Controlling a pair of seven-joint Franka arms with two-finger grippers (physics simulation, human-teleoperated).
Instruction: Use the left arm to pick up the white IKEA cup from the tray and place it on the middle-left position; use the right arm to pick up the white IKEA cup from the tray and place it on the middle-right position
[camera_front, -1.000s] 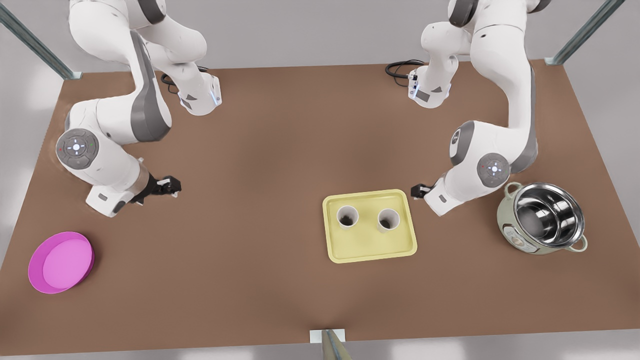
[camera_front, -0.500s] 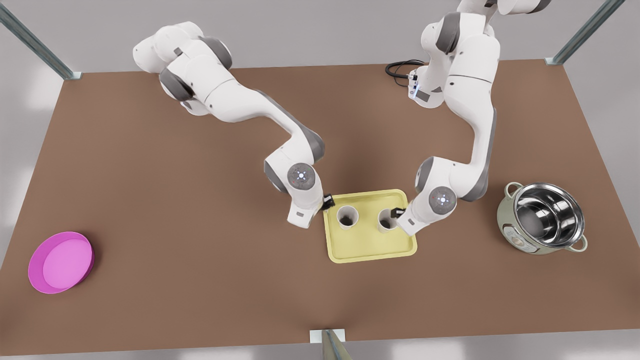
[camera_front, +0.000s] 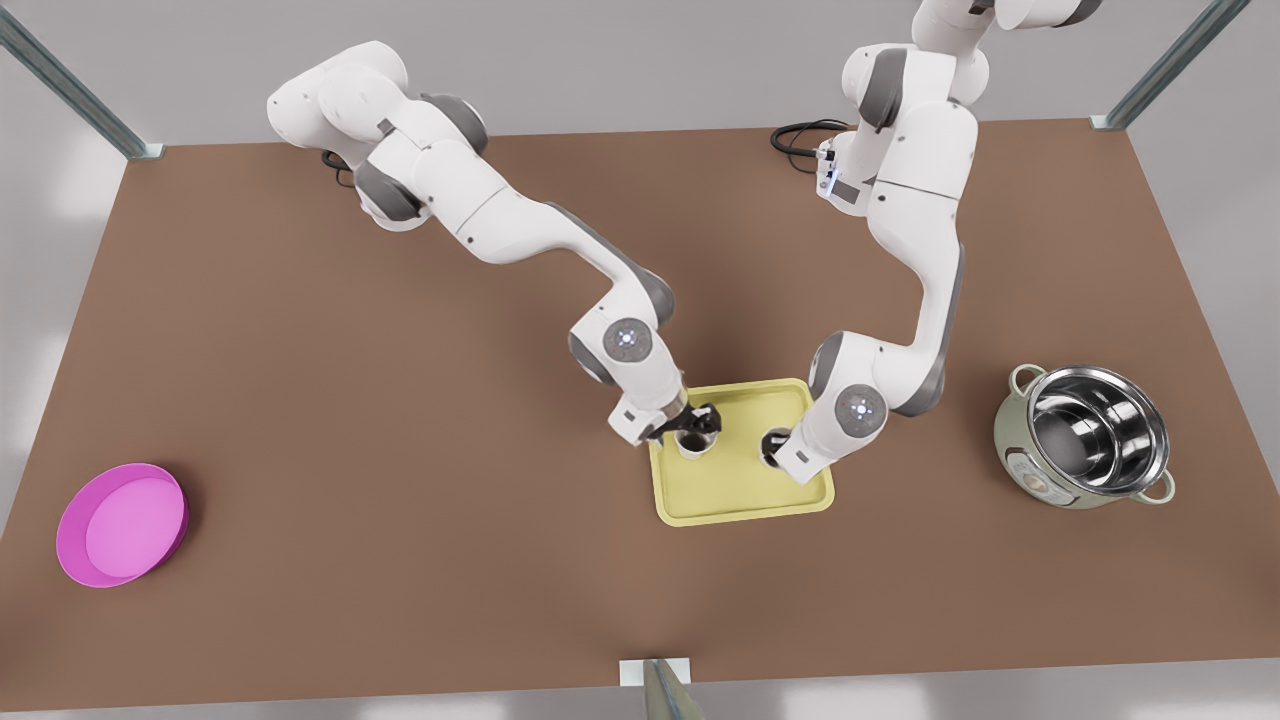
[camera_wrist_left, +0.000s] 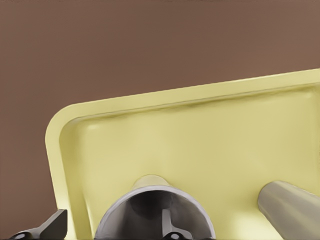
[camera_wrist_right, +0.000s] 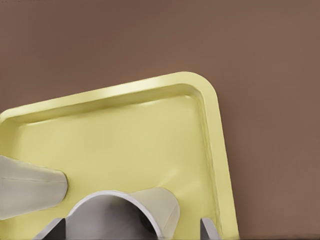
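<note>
On the pale yellow tray (camera_front: 742, 490), right of centre in the front view, we straddle both white cups. The left gripper (camera_front: 697, 421) has its jaws wide astride the rim of one cup (camera_front: 693, 443); the right gripper (camera_front: 775, 447) likewise at the other cup (camera_wrist_right: 115, 215). We judge them light, rigid and slick, so we should pinch the wall just below the rim.

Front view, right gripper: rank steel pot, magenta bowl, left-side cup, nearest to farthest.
From the right gripper, over the pale yellow rectangular tray:
1. White cup on the tray's left half in the front view, under the left gripper.
2. Steel pot, toward the table's right edge.
3. Round magenta bowl, far left edge.
</note>
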